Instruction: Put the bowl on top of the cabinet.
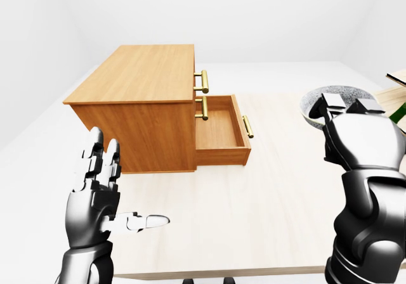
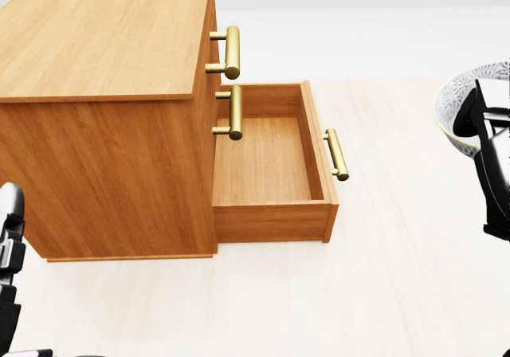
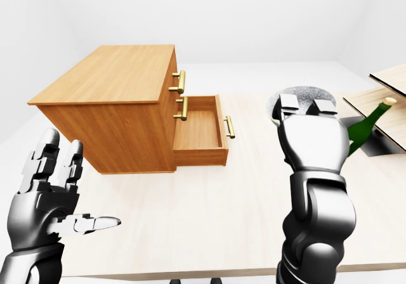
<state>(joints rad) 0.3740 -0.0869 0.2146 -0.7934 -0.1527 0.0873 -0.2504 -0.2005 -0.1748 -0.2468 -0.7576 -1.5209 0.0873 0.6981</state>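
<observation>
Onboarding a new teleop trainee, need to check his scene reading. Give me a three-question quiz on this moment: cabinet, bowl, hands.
1. True or false: one drawer of the orange-brown wooden cabinet with brass handles stands pulled out, with nothing in it.
2. Fill in: the left hand has its fingers ___ and holds nothing.
3. Which hand holds the grey patterned bowl? A: left hand. B: right hand. C: neither.
Key: 1 true; 2 open; 3 B.
</observation>
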